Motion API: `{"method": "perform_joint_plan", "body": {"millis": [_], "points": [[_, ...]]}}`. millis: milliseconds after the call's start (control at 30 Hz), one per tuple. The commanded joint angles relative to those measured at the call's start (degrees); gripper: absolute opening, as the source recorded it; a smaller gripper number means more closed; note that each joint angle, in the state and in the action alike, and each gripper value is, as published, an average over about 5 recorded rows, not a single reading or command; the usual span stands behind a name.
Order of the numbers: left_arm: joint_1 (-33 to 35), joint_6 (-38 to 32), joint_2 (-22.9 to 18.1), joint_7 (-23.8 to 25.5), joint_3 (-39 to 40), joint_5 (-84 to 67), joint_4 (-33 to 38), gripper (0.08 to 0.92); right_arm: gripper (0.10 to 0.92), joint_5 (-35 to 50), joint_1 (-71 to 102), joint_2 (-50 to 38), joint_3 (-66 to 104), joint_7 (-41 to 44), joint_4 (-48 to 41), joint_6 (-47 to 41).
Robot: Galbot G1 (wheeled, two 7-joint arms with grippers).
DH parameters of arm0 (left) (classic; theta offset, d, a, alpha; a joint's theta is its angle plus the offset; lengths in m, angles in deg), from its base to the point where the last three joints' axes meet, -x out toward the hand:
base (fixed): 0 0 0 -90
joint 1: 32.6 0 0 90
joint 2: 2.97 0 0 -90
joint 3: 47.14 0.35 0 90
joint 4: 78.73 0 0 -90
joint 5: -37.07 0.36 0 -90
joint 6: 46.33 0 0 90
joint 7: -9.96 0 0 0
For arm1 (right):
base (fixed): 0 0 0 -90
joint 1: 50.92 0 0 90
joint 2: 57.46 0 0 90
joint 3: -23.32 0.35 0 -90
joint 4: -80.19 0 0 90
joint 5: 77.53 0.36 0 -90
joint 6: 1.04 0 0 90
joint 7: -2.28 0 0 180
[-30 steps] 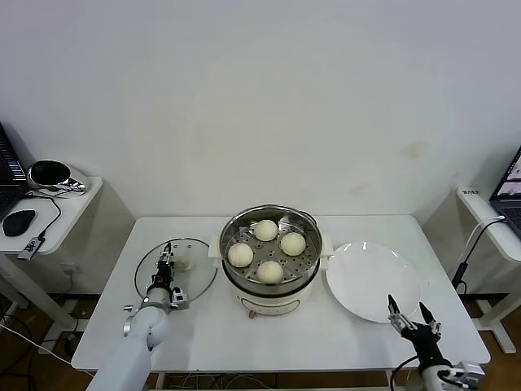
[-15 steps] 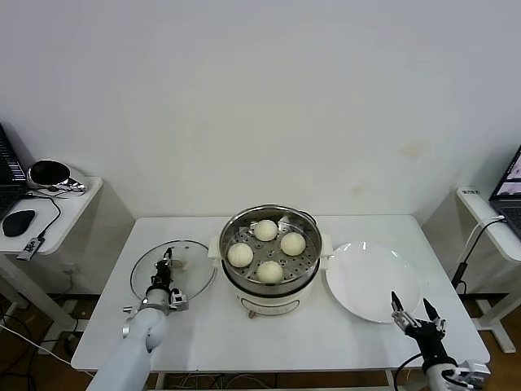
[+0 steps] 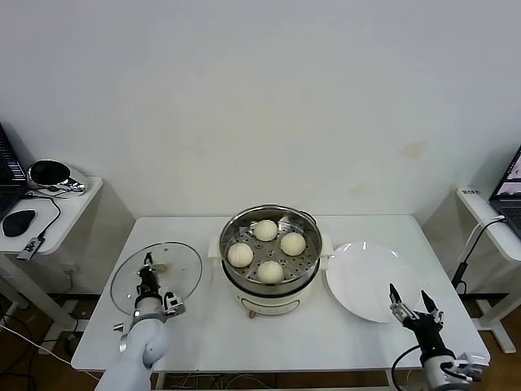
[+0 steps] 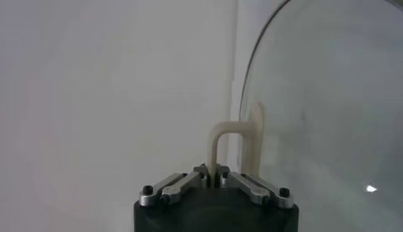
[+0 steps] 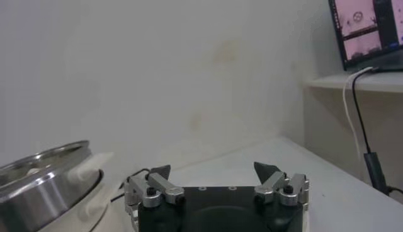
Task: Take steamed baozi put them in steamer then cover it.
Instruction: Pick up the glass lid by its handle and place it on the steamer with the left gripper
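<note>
Stainless-steel steamer [image 3: 271,254] holds four cream baozi [image 3: 270,271]; at its nine o'clock, left gripper [image 3: 147,275] clenches the tilted glass cover [image 3: 156,275]; right gripper [image 3: 408,307] released.

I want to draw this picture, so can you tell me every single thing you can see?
steamed baozi: four, cream-white, in the steamer's tray
steamer: one, shiny steel on a white base, middle of the table
cover: one, clear glass with a cream handle, lifted and tilted left of the steamer
plate: one, white, right of the steamer
table: one, white
side tables: two, white, at either edge
left gripper: shut on the cover's handle
right gripper: open, near the plate's front edge
</note>
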Motion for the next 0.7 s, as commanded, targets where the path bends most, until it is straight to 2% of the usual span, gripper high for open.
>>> {"method": "perform_joint_plan", "body": {"millis": [33, 167, 333, 533, 700], "points": [[11.18, 15.91, -0.10, 10.73, -1.34, 11.36, 27.75, 0.138, 0.823, -1.11, -2.85, 0.32, -0.29, -0.47, -1.19, -0.47], [11.04, 16.41, -1.24, 14.24, -1.03, 17.87, 33.04, 0.138, 0.823, -2.82, -4.20, 1.36, -0.08, -1.24, -2.01, -1.85], [7.48, 16.45, -3.03, 16.48, -1.04, 20.90, 34.13, 0.138, 0.823, -6.55, -5.28, 2.08, -0.81, -1.90, -2.70, -4.26], [0.85, 16.41, -5.41, 19.97, 1.81, 23.55, 30.34, 0.138, 0.823, -8.95, -5.46, 3.55, -0.25, -1.70, -3.02, -4.93], [-6.78, 16.40, -12.21, 22.51, 6.53, 28.91, 24.38, 0.138, 0.823, -9.81, -5.73, 4.28, -0.18, -1.62, -5.04, -4.55]]}}
